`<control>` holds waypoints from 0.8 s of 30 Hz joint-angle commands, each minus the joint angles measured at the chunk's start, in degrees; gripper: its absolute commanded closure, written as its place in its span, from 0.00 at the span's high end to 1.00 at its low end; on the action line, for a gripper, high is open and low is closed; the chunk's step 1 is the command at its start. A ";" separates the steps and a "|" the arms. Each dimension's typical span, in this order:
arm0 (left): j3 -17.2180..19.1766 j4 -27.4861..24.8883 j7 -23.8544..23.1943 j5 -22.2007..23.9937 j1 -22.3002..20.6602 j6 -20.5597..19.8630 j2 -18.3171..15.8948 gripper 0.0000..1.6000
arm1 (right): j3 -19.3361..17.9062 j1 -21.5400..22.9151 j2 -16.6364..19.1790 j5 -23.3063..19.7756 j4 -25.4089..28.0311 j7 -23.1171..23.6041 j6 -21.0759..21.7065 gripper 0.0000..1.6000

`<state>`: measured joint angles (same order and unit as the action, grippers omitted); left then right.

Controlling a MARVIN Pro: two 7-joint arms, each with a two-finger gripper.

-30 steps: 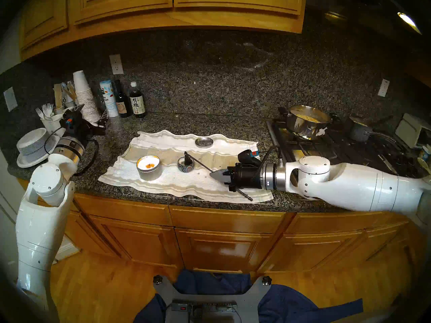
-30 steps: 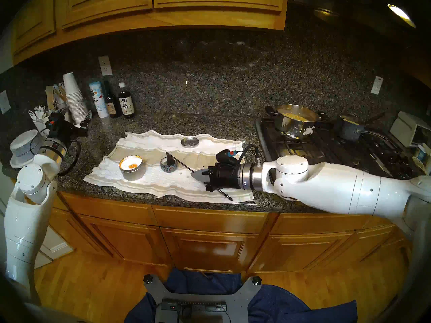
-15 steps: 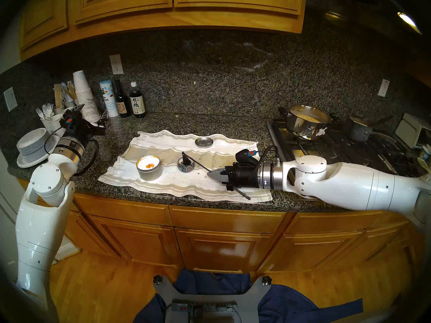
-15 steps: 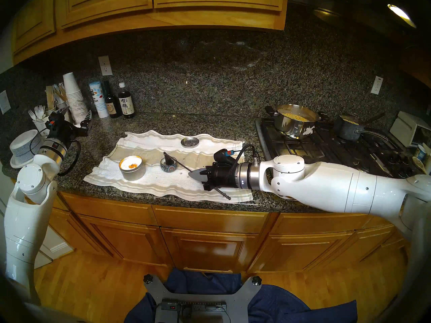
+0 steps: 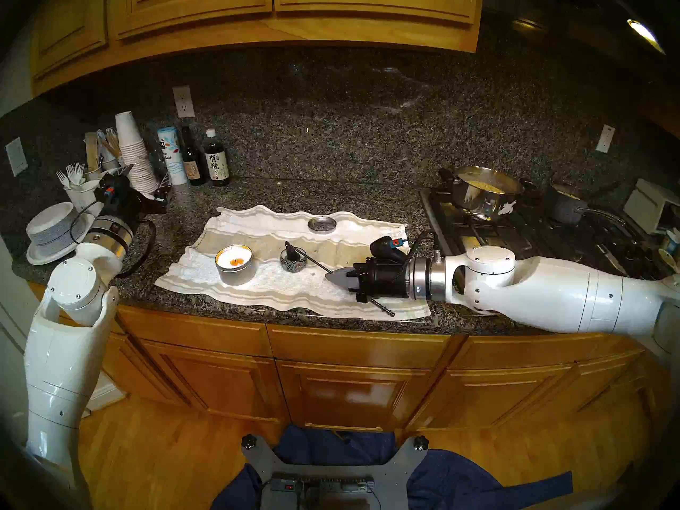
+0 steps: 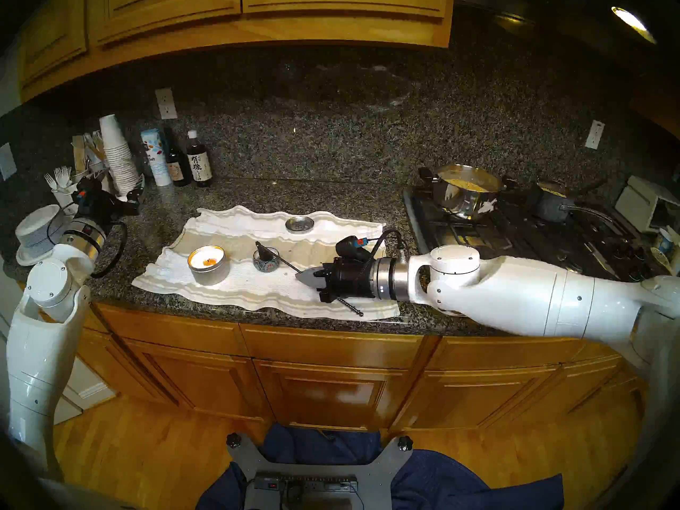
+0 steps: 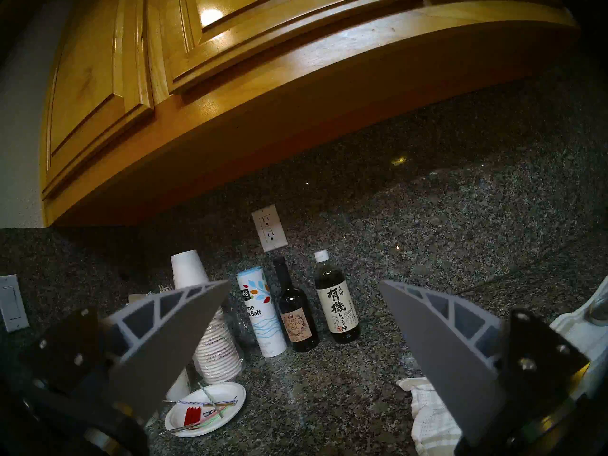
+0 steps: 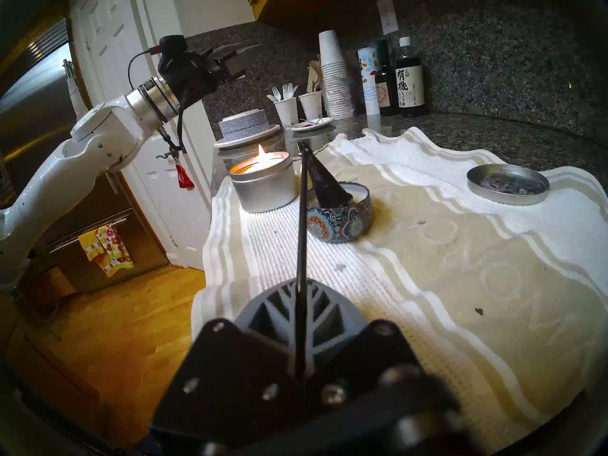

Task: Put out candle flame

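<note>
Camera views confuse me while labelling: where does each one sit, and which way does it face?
Head stereo pair: high on the robot, looking down at the counter; both arms show.
Left wrist: faces the backsplash and soy sauce bottle; open left gripper at its corners.
Right wrist: looks leftward along the snuffer gripped by the right gripper toward the lit candle; left arm shows.
Shared: the bottle, the towel.

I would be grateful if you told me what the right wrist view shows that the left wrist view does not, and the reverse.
Only the right wrist view shows the lit candle, the patterned tin with the snuffer cone in it, and the right gripper shut on the snuffer's rod. Only the left wrist view shows the left gripper open from behind, holding nothing, and the upper cabinets. Both show the soy sauce bottle, salt canister, paper cup stack and towel.
</note>
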<state>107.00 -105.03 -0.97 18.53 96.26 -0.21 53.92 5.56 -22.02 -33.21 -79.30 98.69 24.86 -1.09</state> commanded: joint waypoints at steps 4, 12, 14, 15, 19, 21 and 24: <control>0.72 -1.43 0.05 -0.09 -1.31 0.94 -0.71 1.00 | -2.76 2.80 1.03 -0.25 1.64 -0.24 -1.19 0.00; 0.68 -1.44 0.15 0.00 -1.27 0.93 -0.81 1.00 | -3.86 3.66 1.51 -0.71 2.80 -0.32 -1.54 0.00; 0.66 -1.44 0.18 0.03 -1.25 0.93 -0.85 1.00 | -4.24 3.96 1.75 -0.87 3.36 -0.31 -1.58 0.00; 0.66 -1.44 0.18 0.03 -1.25 0.93 -0.85 1.00 | -4.24 3.96 1.75 -0.87 3.36 -0.31 -1.58 0.00; 0.64 -1.44 0.24 0.08 -1.23 0.95 -0.91 1.00 | -4.64 4.26 2.18 -1.06 4.46 -0.27 -1.61 0.00; 0.62 -1.44 0.26 0.10 -1.22 0.97 -0.94 1.00 | -4.80 4.34 2.29 -1.16 4.88 -0.26 -1.59 0.00; 0.61 -1.44 0.29 0.13 -1.21 0.99 -0.98 1.00 | -4.99 4.48 2.09 -1.38 5.42 -0.11 -1.44 0.00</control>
<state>106.85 -105.04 -0.67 18.80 96.41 -0.20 53.62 3.10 -20.02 -31.23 -80.19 102.32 24.68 -1.59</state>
